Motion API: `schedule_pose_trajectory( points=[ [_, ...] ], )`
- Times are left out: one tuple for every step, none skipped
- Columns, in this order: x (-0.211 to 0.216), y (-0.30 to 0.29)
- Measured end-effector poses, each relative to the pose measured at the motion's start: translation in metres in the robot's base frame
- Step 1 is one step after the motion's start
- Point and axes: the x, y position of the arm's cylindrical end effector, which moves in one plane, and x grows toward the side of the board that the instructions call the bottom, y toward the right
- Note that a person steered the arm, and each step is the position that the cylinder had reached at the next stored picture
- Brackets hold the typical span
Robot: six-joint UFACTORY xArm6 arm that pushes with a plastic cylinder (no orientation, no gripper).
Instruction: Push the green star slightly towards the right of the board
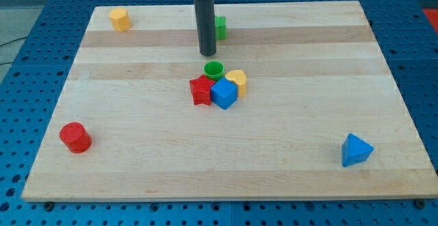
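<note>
While my tip [207, 53] touches nothing, eight blocks dot the board [137, 130]. Two each are green, yellow, red and blue; the green star [220, 27] sits half hidden behind the rod.

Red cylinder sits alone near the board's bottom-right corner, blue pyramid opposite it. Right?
Not quite. The camera view shows the red cylinder alone near the board's bottom-left corner, not the bottom-right. The blue pyramid is the one near the bottom-right corner, so it does sit opposite the cylinder.
</note>
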Motion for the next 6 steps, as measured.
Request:
schedule_pose_trajectory(
  points=[
    [-0.021, 0.000],
    [-0.038, 0.000],
    [-0.041, -0.030],
    [-0.045, -0.025],
    [-0.063, 0.008],
    [-0.066, 0.006]
  ],
)
